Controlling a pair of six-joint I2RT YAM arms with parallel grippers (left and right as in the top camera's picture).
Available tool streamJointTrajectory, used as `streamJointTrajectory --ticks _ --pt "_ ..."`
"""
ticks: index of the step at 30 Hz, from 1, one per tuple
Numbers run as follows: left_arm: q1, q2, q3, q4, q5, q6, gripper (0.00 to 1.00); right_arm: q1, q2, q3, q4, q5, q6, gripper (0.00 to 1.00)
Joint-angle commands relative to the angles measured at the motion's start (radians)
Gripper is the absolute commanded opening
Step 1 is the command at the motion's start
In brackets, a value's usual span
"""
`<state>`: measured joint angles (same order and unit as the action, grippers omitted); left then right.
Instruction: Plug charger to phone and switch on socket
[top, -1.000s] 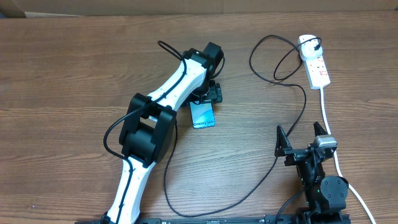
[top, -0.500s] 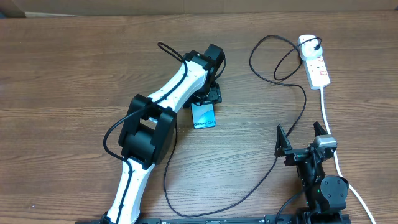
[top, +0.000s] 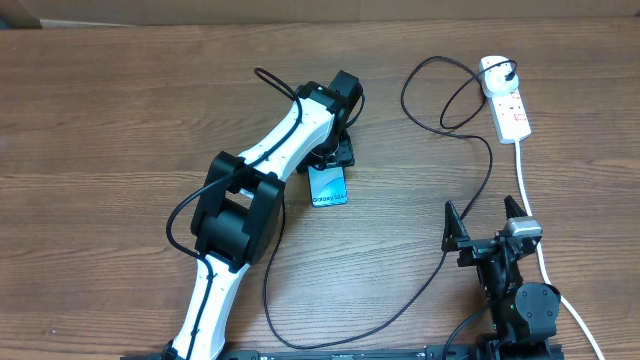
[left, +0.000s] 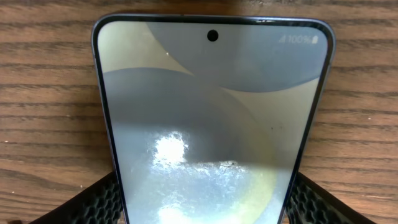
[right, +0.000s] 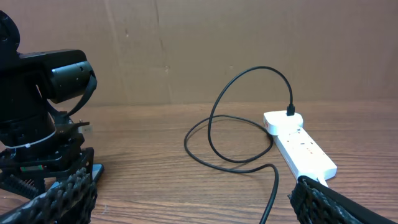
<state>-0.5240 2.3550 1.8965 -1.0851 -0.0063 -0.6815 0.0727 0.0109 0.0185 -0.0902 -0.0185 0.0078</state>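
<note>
Moved since a second ago: the phone (top: 328, 186) has shifted a hair toward 3 o'clock with the left claw (left: 205, 185). The right arm, the socket and the cable loops lie as they did.
Left claw: in the left wrist view one finger (left: 107, 200) lies against each long edge of the phone, so you appear to be pinching it. The far end of the screen, with the camera hole, points away from the claw.
Right claw: the right claw (top: 480, 206) is spread wide and holds nothing. It hangs at 5 o'clock above the table (top: 100, 120), well apart from the phone.
Phone: flat on the table near the centre, just off the 6 o'clock side of the left wrist.
Charger: the charger (top: 490, 160) is plugged into the far end of the socket. It loops at 1 o'clock, runs down past the right claw, sweeps along the near edge and climbs back under the left arm. You cannot see its tip.
Socket: the socket (top: 510, 104) lies at 2 o'clock. Whether its switch is on, you cannot tell.
Step in hand: steadying and squaring the phone, by my reading. Plugging in is not yet begun.
Next move: keep the phone pinned, find the connector tip with the right claw, and line it up with the port. That port likely sits at the exposed end toward 6 o'clock, so leave room there. The switch comes last.
</note>
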Motion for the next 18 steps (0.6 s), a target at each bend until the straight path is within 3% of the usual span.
streamJointTrajectory --ticks 1,9,18 --pt "0.0 0.065 -0.055 -0.011 -0.027 -0.014 0.69 0.005 -0.008 -0.01 0.006 0.006 0.007 1.0" --pt "0.012 0.065 -0.036 -0.046 -0.019 -0.014 0.68 0.005 -0.008 -0.01 0.006 0.006 0.007 1.0" --pt "0.035 0.065 0.103 -0.183 0.015 -0.014 0.66 0.005 -0.008 -0.01 0.006 0.006 0.007 1.0"
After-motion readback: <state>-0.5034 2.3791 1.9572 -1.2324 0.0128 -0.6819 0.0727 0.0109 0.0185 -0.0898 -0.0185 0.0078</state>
